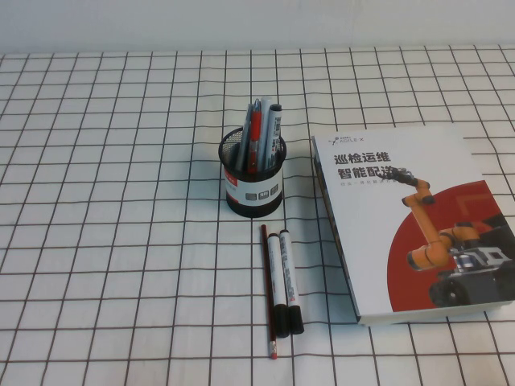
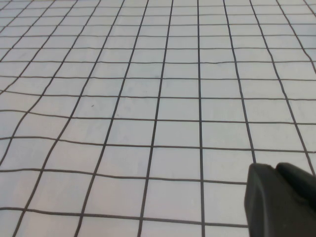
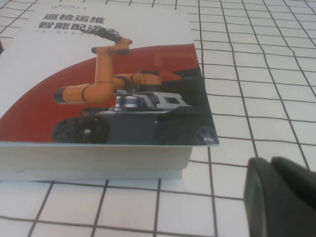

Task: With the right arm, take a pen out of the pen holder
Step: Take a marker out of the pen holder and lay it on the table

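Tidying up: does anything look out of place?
Two markers and a pencil lie loose on the cloth near the pen holder, not inside. Left end effector hovers over cloth, right end effector near the book.

Left of and behind the holder [image 1: 254,181], the table [image 1: 96,241] lies open. The book [image 1: 410,225] lies close on its right, leaving a narrow lane. Two markers [image 1: 286,281] and a pencil [image 1: 268,293] block the near side. Pens [image 1: 261,133] rise above the rim, open from above. The right gripper [image 3: 274,170] sits low by the book's near right corner, and the left gripper [image 2: 276,170] is over bare table.
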Available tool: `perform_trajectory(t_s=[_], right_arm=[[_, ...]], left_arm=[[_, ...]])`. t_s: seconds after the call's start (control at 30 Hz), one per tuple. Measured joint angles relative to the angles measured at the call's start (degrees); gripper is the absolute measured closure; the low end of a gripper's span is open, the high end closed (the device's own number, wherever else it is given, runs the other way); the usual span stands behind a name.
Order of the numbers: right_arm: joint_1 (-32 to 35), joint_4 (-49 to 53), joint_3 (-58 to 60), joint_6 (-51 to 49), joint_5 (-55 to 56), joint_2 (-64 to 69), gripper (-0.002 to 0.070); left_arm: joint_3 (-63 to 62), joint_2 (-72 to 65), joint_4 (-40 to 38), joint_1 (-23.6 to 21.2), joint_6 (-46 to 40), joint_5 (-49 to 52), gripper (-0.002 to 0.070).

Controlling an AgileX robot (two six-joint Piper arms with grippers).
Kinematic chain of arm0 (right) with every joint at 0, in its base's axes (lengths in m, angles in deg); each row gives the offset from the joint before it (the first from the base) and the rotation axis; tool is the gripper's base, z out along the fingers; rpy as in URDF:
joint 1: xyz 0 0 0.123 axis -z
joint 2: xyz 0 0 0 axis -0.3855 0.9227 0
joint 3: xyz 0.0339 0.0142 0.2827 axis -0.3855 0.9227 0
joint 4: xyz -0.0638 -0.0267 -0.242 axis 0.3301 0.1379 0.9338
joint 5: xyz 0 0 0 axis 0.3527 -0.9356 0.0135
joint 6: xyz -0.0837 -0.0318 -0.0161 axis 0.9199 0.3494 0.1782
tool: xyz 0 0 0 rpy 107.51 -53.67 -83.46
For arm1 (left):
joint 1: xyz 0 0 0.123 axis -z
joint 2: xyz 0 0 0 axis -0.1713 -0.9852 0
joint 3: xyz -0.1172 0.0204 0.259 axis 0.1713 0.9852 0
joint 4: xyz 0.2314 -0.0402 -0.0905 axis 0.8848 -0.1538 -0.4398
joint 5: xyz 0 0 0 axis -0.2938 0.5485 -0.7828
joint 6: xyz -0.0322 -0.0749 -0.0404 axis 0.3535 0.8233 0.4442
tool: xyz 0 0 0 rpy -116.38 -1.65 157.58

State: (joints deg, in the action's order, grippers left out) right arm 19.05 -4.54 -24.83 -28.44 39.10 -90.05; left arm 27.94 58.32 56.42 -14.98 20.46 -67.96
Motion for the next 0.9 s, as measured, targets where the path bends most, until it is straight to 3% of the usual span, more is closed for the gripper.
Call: perform_trajectory(t_s=[0.33, 0.43, 0.67, 0.9], right_arm=[[0.0, -6.4, 0.0, 0.0, 0.3, 0.0, 0.0692], [0.0, -14.5, 0.0, 0.0, 2.9, 0.0, 0.0692], [0.0, -43.7, 0.0, 0.0, 12.8, 0.0, 0.0692], [0.0, -52.0, 0.0, 0.0, 16.0, 0.0, 0.0692]], left_arm=[[0.0, 0.0, 0.0, 0.0, 0.0, 0.0, 0.0678], [0.0, 0.0, 0.0, 0.0, 0.0, 0.0, 0.0678], [0.0, 0.0, 0.0, 0.0, 0.0, 0.0, 0.0678], [0.0, 0.0, 0.0, 0.0, 0.0, 0.0, 0.0678]])
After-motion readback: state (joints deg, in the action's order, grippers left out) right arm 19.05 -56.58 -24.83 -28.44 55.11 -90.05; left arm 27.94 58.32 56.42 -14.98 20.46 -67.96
